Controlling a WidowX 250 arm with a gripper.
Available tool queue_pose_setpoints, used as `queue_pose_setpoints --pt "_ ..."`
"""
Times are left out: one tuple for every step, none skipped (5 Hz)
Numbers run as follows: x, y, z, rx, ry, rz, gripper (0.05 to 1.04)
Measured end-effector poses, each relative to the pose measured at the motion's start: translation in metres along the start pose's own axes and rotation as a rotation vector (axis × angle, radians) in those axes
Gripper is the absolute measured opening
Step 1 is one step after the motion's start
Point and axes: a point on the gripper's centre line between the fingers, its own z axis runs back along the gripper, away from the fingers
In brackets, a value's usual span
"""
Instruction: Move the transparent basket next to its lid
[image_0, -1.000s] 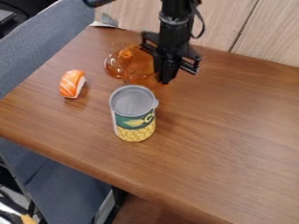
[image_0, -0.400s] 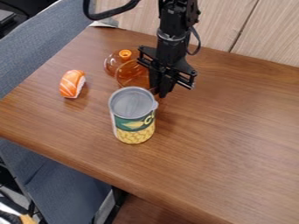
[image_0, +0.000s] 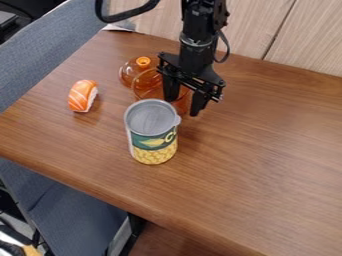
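Note:
My gripper stands open at the basket's right side, fingers spread apart, with some of the basket's orange wall visible between them. The transparent orange basket rests on the table just behind the can, its right part hidden by a finger. Against the basket's back left side, as seen here, is the round orange lid with its knob on top; whether the two touch, I cannot tell.
A can of corn stands directly in front of the basket and hides part of its base. A sushi toy lies to the left on the wooden table. Behind is a wood-panel wall.
The basket has come toward the can, off the spot where it overlapped the lid in view. My gripper came down with it, and its closed fingers have since parted.

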Motion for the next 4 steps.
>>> queue_pose_setpoints --pt "0.0 0.001 0.003 -0.002 -0.007 -0.005 1.011" --pt "0.003 0.003 0.02 0.009 -0.052 0.011 1.005" --pt "0.007 0.0 0.054 0.032 -0.142 -0.016 1.001" --pt "0.009 -0.002 0.083 0.013 -0.244 -0.038 1.001"
